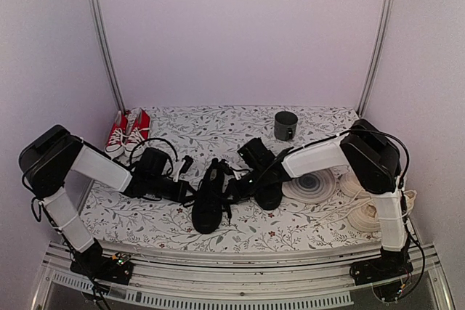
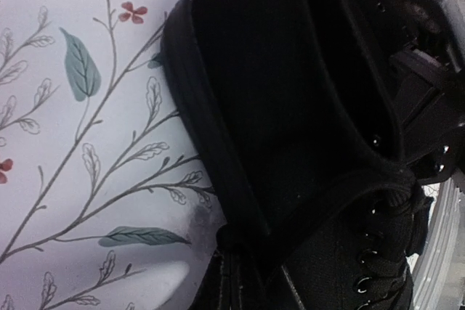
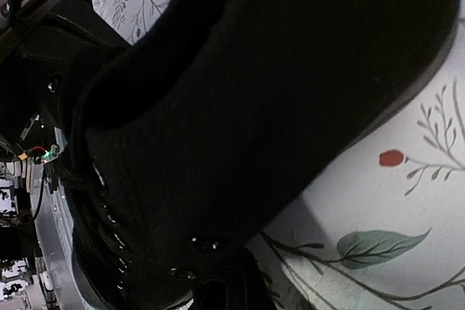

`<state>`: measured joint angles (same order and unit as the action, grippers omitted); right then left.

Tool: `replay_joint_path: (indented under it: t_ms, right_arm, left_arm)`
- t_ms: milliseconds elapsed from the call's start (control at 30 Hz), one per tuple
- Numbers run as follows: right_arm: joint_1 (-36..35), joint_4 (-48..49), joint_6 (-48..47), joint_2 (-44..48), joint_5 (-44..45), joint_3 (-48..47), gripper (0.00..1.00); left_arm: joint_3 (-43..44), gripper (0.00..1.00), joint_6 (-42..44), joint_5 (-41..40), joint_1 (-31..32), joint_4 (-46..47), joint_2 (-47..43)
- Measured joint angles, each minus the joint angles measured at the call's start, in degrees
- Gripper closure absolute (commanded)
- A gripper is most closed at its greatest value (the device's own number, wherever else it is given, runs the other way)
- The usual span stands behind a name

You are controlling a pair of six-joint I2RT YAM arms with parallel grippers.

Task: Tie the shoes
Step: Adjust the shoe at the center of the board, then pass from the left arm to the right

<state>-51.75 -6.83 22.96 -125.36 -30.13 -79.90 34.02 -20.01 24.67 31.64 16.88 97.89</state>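
Observation:
Two all-black shoes lie mid-table: the left shoe [image 1: 209, 200] and the right shoe [image 1: 265, 172], with thin black laces [image 1: 227, 170] loose between them. My left gripper [image 1: 190, 194] reaches the left shoe from the left. In the left wrist view its dark fingers [image 2: 234, 274] look pressed together, tip against the rim of the shoe [image 2: 290, 107]. My right gripper [image 1: 243, 181] sits between the shoes. In the right wrist view it [image 3: 218, 292] looks closed beside the eyelets of the shoe [image 3: 254, 92]. Whether a lace is pinched in either is hidden in the dark.
Small red-and-white sneakers [image 1: 127, 132] stand at the back left. A grey cup [image 1: 285, 125] stands at the back. A white plate [image 1: 314, 186] lies right of the shoes, and cream sneakers [image 1: 370, 212] sit at the right edge.

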Motion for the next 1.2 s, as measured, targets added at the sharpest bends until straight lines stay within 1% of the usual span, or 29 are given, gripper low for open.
replay_joint_path:
  t_ms: [200, 367, 500, 667, 700, 767, 833, 900, 1000, 1100, 1200]
  right_arm:
    - [-0.92, 2.71, 1.25, 2.69, -0.52, 5.44, 0.99]
    - [-1.86, 3.69, 2.73, 6.71, -0.61, 11.50, 0.99]
    - [-2.23, 3.80, 3.45, 9.64, -0.46, 14.86, 0.99]
    - [-2.25, 2.34, 4.37, 18.43, -0.55, 21.99, 0.98]
    - [-2.25, 1.42, 4.37, 20.65, -0.70, 23.23, 0.96]
    - [-2.25, -0.07, 4.11, 23.54, -1.44, 24.65, 0.86]
    - [-2.34, -2.67, 3.08, 25.94, -1.99, 25.40, 0.70]
    - [-2.49, -5.88, 0.96, 28.41, -2.25, 25.49, 0.59]
    - [-2.67, -10.08, -1.66, 31.76, -2.14, 24.92, 0.52]
    - [-3.06, -13.07, -5.49, 33.99, -0.11, 21.81, 0.46]
    - [-4.11, -9.57, -9.94, 33.99, 3.67, 18.21, 0.45]
  left_arm:
    - [0.11, 1.00, -0.46, -0.28, 2.43, -0.15, -0.20]
    - [-1.01, 1.00, -1.25, 1.64, 5.57, -2.25, -2.78]
    - [-1.18, 1.00, -1.27, 2.86, 6.60, -3.93, -6.32]
    - [-0.74, 1.00, -0.15, 0.81, 6.54, -7.39, -14.51]
    - [-0.31, 1.00, 0.55, -0.13, 6.51, -8.61, -16.31]
    - [0.90, 1.00, 2.38, -1.51, 6.47, -10.91, -19.54]
    - [2.23, 1.00, 4.50, -2.49, 6.49, -12.79, -22.34]
    - [3.58, 1.00, 7.08, -3.54, 6.56, -14.62, -25.22]
    - [5.22, 1.00, 10.67, -4.76, 6.73, -16.48, -28.92]
    - [6.47, 1.00, 14.27, -5.75, 7.06, -17.14, -33.38]
    - [6.67, 1.00, 17.03, -5.99, 7.41, -16.24, -37.57]
